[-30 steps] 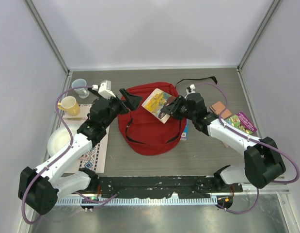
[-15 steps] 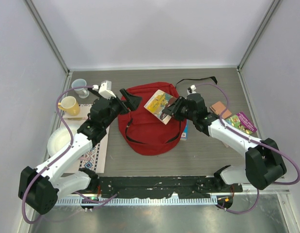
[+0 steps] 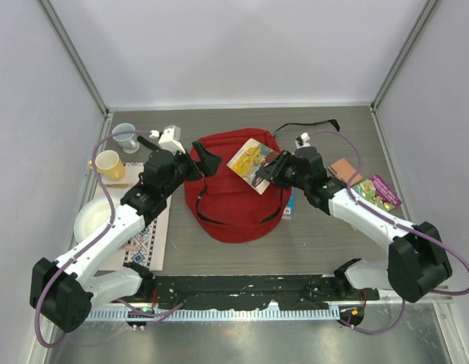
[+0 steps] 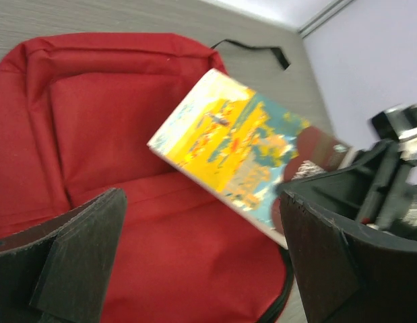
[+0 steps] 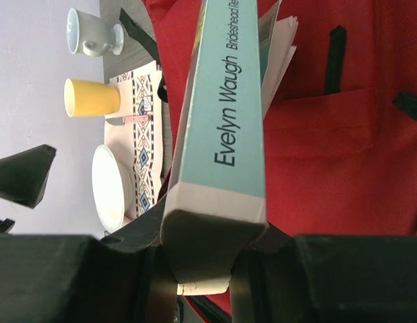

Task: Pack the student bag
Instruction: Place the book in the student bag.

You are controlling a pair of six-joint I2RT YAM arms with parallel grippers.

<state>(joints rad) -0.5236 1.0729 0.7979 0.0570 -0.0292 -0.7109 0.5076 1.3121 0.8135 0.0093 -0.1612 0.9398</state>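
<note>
In the top external view, the student bag (image 3: pixel 232 186) is seen lying flat in the middle of the tabletop (image 3: pixel 325 243), between the two arms, with a loose black strap (image 3: pixel 310 127) trailing off behind it to the right. The left jaws are held over the bag's upper left edge, and the right jaws are held over its upper right part, closed on a book (image 3: pixel 251 161) with a yellow and turquoise cover, which is tilted above the red fabric. A blue book (image 3: pixel 288 203) is partly tucked under the bag's right edge, and a brown object (image 3: pixel 343 170) and a purple and green book (image 3: pixel 376 192) are set further right. To the left, a yellow cup (image 3: pixel 107 164), a pale grey cup (image 3: pixel 125 137), a white plate (image 3: pixel 92 220) and a patterned mat (image 3: pixel 147 239) are grouped. In the left wrist view, the left jaws are shown spread wide with nothing between them; the bag (image 4: pixel 93 121) fills the space beneath, and the book (image 4: pixel 235 151) is seen slanted above it, its lower right corner taken by the dark right jaws. In the right wrist view, the book (image 5: pixel 228 114) is shown clamped firmly by its lower end between the right jaws, the pale blue spine turned to the camera and lettered "Evelyn Waugh". The bag (image 5: pixel 329 134) is spread behind and to the right of it, while the yellow cup (image 5: pixel 92 97), the grey cup (image 5: pixel 93 32), the plate (image 5: pixel 112 188) and the mat (image 5: pixel 144 134) are visible to the left.
</note>
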